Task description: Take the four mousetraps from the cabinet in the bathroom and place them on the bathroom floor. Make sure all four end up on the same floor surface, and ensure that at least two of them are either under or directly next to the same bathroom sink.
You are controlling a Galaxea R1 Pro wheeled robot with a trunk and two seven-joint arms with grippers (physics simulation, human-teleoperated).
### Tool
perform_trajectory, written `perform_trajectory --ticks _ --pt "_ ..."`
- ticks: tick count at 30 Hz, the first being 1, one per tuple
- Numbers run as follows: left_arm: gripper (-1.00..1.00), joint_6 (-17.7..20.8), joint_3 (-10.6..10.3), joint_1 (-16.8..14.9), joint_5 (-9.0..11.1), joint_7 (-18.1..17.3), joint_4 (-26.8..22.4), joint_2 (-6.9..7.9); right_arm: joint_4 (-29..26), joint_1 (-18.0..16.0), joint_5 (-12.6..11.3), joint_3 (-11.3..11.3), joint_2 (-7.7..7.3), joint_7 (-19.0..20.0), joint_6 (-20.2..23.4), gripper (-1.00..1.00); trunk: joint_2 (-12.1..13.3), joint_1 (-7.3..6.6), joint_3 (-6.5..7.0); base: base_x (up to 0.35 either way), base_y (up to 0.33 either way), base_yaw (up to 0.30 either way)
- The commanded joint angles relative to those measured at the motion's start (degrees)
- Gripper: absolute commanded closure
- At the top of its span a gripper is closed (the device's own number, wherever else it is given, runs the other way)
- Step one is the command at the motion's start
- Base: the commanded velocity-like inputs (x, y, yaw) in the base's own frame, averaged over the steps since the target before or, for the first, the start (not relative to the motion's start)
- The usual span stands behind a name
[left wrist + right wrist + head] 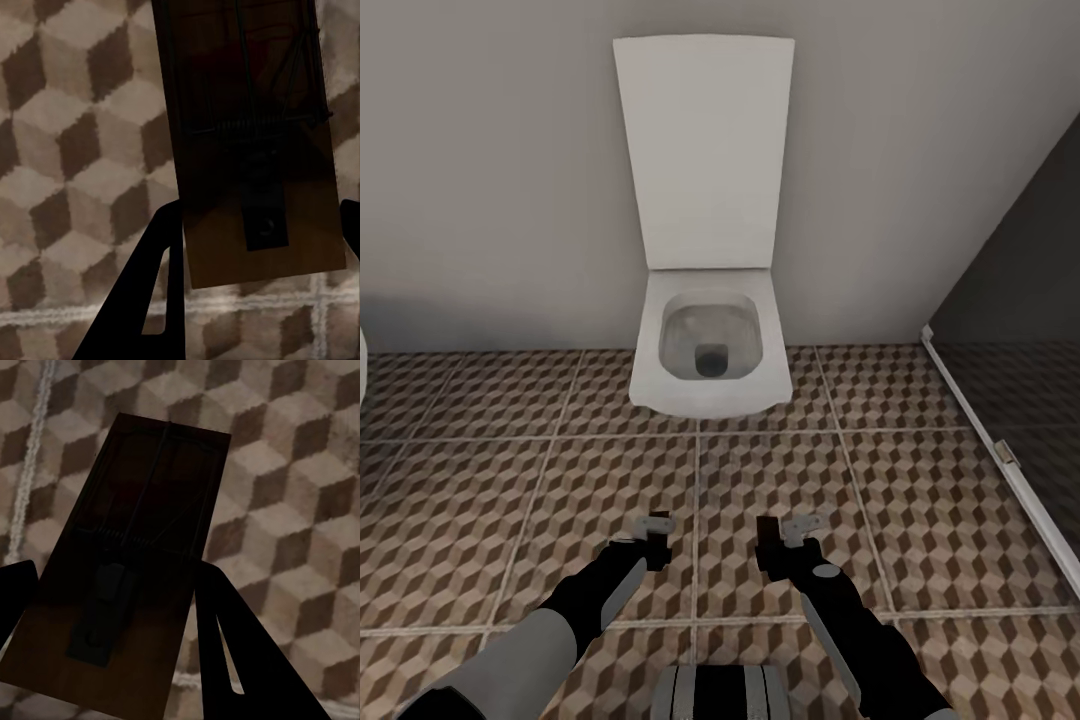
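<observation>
Carrying two traps at once, you are in the transport step: both arms reach forward over the tiled bathroom floor [540, 470], its large square tiles printed with brown, beige and white cubes and pale grout lines. Straight ahead stands a white wall-hung toilet [710, 350] with its lid raised against the grey wall. At the right edge is a dark glass panel in a white frame [1020, 400], probably a shower screen, though too little of it shows to be sure.

Your left gripper [658, 537] is clamped on a small flat brown wooden mousetrap with a dark metal spring and bar [259, 150]; the left wrist view shows the board between the dark fingers [150, 300], above the floor. Your right gripper [780, 540] likewise grips a second brown wooden mousetrap [120, 562], seen in the right wrist view.

Count: two mousetraps, one per gripper; one toilet; two grippers.

The next move calls for turning towards the sink, then lowering each trap flat onto the tiles beneath or right beside it before you let go.
</observation>
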Motion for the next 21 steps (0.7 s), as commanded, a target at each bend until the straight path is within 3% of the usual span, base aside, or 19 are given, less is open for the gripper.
perform_trajectory --ticks 1,6,21 --pt "1.0 0.2 -0.4 0.0 0.5 0.5 -0.1 0.05 -0.1 0.0 -0.8 0.1 -0.02 -0.5 0.2 1.0 -0.4 0.21 -0.22 0.0 0.0 0.0" --pt "1.0 0.2 -0.4 0.0 0.5 0.6 -0.1 0.05 -0.1 0.0 -0.8 0.1 0.0 -0.5 0.2 1.0 -2.4 1.31 -1.12 0.0 0.0 0.0" --pt "1.0 0.2 -0.4 0.0 0.5 0.6 -0.1 0.05 0.0 0.0 -0.8 0.1 0.02 -0.5 0.2 1.0 -2.6 1.67 -4.22 0.0 0.0 0.0"
